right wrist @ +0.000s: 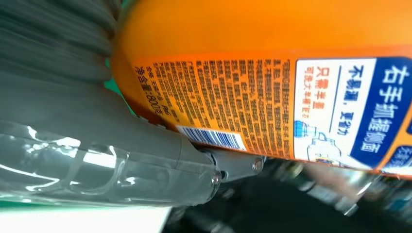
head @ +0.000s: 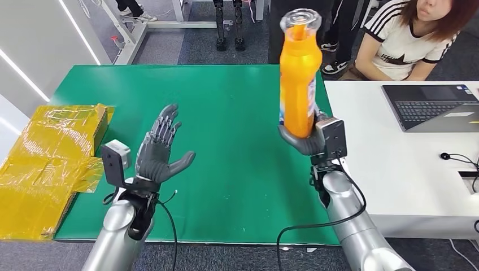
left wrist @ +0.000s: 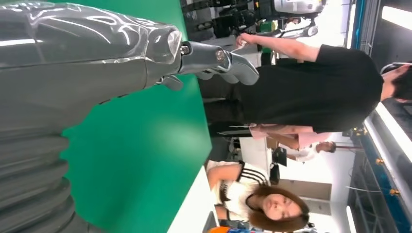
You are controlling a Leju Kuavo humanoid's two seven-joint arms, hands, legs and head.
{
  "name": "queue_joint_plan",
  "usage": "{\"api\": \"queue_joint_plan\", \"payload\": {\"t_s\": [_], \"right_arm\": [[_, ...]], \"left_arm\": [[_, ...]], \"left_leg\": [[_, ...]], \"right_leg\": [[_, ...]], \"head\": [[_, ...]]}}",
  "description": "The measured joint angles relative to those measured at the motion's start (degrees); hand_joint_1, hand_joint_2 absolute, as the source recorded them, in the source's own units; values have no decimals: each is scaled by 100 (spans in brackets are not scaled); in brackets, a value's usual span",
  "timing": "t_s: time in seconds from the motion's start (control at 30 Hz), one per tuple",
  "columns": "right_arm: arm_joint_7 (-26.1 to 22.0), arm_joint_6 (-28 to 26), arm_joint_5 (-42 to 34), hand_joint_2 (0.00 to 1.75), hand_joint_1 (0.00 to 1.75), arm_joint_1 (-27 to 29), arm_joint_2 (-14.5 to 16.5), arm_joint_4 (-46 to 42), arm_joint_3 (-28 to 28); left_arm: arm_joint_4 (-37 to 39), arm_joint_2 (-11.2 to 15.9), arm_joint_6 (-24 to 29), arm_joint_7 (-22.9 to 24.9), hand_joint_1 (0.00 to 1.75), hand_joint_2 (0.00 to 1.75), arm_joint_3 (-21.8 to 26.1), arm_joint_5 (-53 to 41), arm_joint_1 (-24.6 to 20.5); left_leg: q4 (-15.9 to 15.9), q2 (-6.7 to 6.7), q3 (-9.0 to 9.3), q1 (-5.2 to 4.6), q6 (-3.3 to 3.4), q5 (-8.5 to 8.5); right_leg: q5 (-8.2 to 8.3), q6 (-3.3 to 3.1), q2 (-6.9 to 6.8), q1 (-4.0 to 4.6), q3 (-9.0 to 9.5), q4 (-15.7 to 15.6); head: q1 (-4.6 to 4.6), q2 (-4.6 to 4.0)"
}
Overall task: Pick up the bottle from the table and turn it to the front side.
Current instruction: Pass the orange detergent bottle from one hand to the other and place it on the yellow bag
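Note:
An orange bottle (head: 298,73) with a clear cap stands upright in the air above the right edge of the green table (head: 226,113). My right hand (head: 305,138) grips it around its base. In the right wrist view the bottle's (right wrist: 272,73) printed label with barcode and blue panel faces the camera, and a finger of my right hand presses against it. My left hand (head: 161,149) hovers over the left part of the table, palm facing inward, fingers spread, holding nothing. My left hand's fingers show above the green surface in the left wrist view.
A yellow plastic-wrapped box (head: 51,158) lies at the table's left edge. A white desk (head: 395,169) with a laptop (head: 435,107) adjoins on the right, and a seated person (head: 406,39) is behind it. Another person in black (left wrist: 311,92) stands beyond the table.

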Motion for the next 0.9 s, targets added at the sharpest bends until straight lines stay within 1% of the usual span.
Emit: {"api": "queue_joint_plan", "payload": {"t_s": [0.2,0.3,0.4,0.6,0.73,0.9], "right_arm": [[145,252,429,175,175,44,308,-497,846],[222,310,527,175,175,61,455,-527,1282],[282,325,524,175,175,65,564,-470,1572],[326,373,459,175,175,84,635,-273,1786],[321,299,422,175,175,143,620,-248,1791],[246,184,304,175,175,212,567,-351,1716]], "left_arm": [[507,-8,-292,206,0,175,145,266,-670],[754,-25,-346,251,0,175,196,264,-963],[996,-49,-381,278,0,175,211,193,-1209],[1360,-90,-398,378,0,175,217,58,-1629],[1531,-68,-401,443,0,175,252,8,-1852],[1706,-14,-387,463,0,175,309,-1,-2004]], "left_leg": [[-1,0,-5,0,-1,0],[-1,0,-6,0,0,0],[-1,-1,-8,0,0,0],[1,-1,-9,-2,0,0],[1,-1,-9,-2,0,0],[1,0,-10,-1,0,0]], "right_leg": [[-1,0,1,1,-5,1],[-1,0,0,0,-6,0],[-1,0,-3,0,-6,-1],[1,1,-3,-1,-6,-2],[1,1,-2,-1,-7,-2],[0,1,0,0,-11,-2]], "head": [[-1,0],[-1,0],[1,0],[-1,0],[-1,0],[0,0]]}}
